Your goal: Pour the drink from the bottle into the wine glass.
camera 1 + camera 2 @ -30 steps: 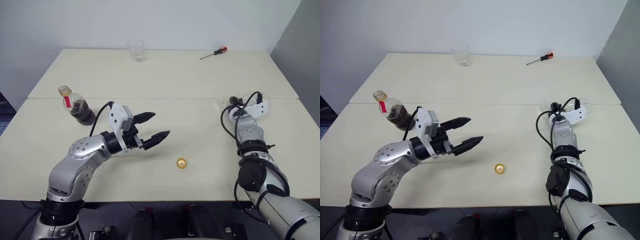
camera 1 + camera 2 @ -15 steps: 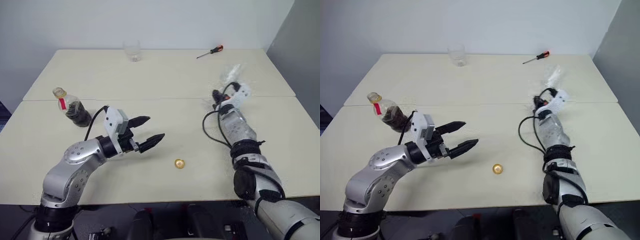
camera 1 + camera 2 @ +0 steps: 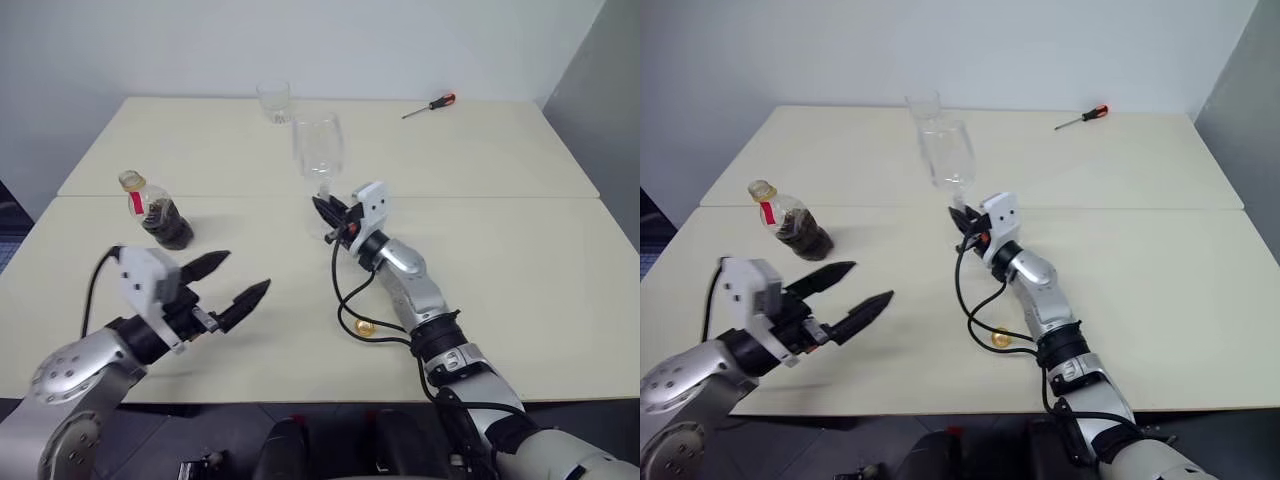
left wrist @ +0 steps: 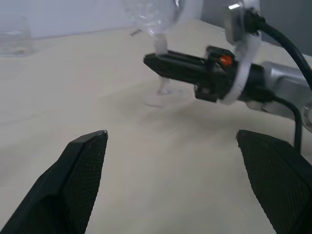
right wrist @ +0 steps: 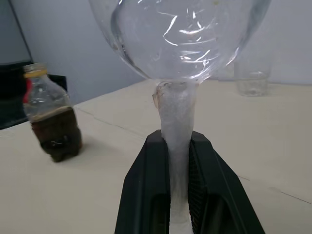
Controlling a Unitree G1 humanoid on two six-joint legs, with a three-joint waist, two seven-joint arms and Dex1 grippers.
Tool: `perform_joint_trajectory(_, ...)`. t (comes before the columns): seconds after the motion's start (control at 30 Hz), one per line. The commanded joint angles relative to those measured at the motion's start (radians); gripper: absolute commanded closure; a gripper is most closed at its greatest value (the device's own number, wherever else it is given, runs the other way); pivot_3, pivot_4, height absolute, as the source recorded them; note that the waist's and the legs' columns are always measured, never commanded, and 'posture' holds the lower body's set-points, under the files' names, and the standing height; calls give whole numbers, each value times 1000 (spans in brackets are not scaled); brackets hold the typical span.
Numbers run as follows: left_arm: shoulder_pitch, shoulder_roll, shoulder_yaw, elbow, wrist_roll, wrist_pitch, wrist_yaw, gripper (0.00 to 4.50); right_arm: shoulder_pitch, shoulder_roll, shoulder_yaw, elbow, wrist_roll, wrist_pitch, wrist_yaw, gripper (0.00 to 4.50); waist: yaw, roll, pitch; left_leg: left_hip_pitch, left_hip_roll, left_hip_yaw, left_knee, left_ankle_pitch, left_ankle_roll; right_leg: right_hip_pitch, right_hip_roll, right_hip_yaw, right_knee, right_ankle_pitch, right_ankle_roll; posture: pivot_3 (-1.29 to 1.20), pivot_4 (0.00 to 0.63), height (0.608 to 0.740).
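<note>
The wine glass is held upright at the table's middle, clear and empty, with its foot a little above the table surface. My right gripper is shut on its thin stem, reaching in from the right. The bottle stands at the left, holding the dark drink in its lower half, with a red label strip at its neck. My left gripper hangs open near the front left, pointing toward the glass, with nothing between its fingers. It is well clear of the bottle.
A short clear tumbler stands at the back of the table, and a red-handled screwdriver lies at the back right. A small yellow cap lies near the front, under my right arm's cable.
My right arm swung from the table's right side to the middle, bringing the wine glass by its stem and turning it upright. The left arm drew back toward the front left, still open.
</note>
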Motion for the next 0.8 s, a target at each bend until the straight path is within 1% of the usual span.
perform_joint_trajectory(0.03, 160, -61, 108, -140, -47, -17, 56, 0, 2, 33, 29, -3, -33, -135, 25, 4331, -3, 0, 0, 0, 0, 0, 0, 0, 0, 0, 0, 0, 0, 0, 0, 0, 150, 740)
perform_joint_trajectory(0.17, 331, -139, 118, -231, -38, -62, 83, 0, -1, 63, 34, 83, -55, -222, 24, 4331, -6, 0, 0, 0, 0, 0, -1, 0, 0, 0, 0, 0, -2, 0, 0, 0, 150, 740)
perform_joint_trajectory(0.27, 389, -181, 87, -247, -3, -100, 98, 0, -13, 88, 35, 175, -60, -274, 21, 4331, -1, 0, 0, 1, 0, 0, 0, 0, 0, 1, 1, 0, -2, 0, 0, 0, 150, 740)
perform_joint_trajectory(0.4, 383, -196, 46, -238, 27, -126, 123, 0, -44, 115, 42, 311, -97, -285, -19, 4331, -1, -1, 0, 1, -2, 1, 0, 0, 0, 2, 3, 0, -2, 0, -1, 0, 150, 740)
perform_joint_trajectory(0.53, 389, -194, 18, -249, 24, -132, 136, 0, -79, 133, 36, 438, -111, -272, -57, 4331, -5, -1, -1, 3, -2, 1, -1, 0, 0, 2, 4, 1, -2, 0, -1, 0, 150, 740)
perform_joint_trajectory(0.8, 391, -179, 9, -243, 10, -138, 141, 0, -181, 128, 4, 556, -108, -290, -90, 4331, -6, -2, -2, 11, -2, 1, -1, 0, 0, 10, 4, 0, -1, -2, -3, 0, 150, 740)
